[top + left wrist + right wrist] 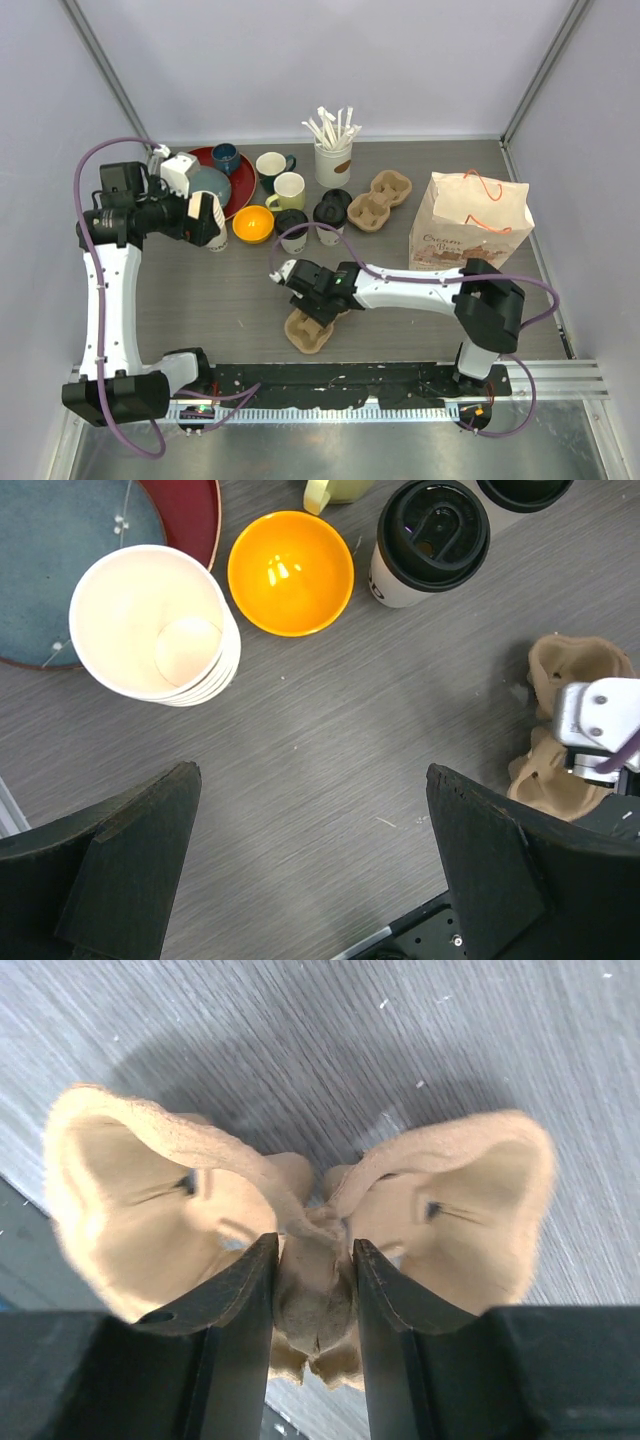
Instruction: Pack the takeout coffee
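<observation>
The cardboard cup carrier point(470, 1210) is pinched at its centre ridge between the right gripper point(312, 1250) jaws. The left gripper point(310, 780) is held wide open, nothing gripped, near the stacked paper cups point(150, 620).

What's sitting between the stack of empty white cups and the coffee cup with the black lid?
The orange bowl, plain to see in the left wrist view.

The top camera overlooks the whole grey wood-grain table point(200, 290) from above and behind. The left wrist camera faces slantwise down on the glossy orange bowl point(290, 572), the right closely on the tan pulp cup carrier point(120, 1210); both also show from the top.
</observation>
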Robot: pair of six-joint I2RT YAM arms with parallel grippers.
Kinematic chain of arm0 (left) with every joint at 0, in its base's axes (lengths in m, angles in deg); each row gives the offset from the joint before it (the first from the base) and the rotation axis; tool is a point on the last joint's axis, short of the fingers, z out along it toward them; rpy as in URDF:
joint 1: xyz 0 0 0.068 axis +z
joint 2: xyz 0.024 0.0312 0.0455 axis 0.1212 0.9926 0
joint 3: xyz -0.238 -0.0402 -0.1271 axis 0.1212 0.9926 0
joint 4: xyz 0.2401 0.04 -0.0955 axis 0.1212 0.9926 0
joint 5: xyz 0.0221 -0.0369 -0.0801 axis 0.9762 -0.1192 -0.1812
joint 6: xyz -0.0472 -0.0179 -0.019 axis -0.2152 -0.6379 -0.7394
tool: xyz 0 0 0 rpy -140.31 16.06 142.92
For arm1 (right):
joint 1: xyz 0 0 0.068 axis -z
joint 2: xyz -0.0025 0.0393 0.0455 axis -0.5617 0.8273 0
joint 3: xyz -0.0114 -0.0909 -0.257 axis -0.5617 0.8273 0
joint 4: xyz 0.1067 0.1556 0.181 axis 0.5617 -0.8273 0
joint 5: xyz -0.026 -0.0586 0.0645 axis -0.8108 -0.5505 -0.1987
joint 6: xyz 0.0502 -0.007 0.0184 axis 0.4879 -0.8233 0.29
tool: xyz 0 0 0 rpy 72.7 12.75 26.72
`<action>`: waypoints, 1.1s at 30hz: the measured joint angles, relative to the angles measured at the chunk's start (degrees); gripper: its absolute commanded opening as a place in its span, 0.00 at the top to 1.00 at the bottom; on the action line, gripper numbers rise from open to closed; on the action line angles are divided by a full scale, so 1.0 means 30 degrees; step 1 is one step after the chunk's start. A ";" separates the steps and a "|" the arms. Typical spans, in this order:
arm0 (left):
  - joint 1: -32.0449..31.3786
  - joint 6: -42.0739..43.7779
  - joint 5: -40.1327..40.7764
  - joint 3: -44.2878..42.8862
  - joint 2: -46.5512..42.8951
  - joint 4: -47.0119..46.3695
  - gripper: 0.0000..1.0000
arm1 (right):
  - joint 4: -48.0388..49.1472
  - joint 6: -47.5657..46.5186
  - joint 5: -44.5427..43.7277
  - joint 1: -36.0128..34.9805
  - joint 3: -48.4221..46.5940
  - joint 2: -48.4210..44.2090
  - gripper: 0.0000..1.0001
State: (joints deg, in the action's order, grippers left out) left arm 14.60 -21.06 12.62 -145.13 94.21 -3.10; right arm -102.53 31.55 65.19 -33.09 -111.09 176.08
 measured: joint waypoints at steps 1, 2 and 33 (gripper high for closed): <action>0.0000 -0.0044 -0.0058 -0.0007 0.0051 0.0029 0.00 | -0.0255 0.0022 0.0000 0.0000 -0.0109 -0.0240 0.69; 0.0000 -0.0087 -0.0168 -0.0087 0.0160 0.0117 0.01 | -0.0670 0.0036 -0.0029 0.0000 -0.0313 -0.0554 0.71; -1.5198 0.3228 0.0867 -1.0673 0.7963 0.0335 0.01 | -0.5457 -0.1625 0.0124 2.0465 -1.9292 -0.2739 0.81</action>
State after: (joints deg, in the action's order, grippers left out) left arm -30.99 -11.37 15.22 -177.15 118.10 -2.10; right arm -118.90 26.68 65.56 28.30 -168.97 167.86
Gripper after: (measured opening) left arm 0.983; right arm 0.361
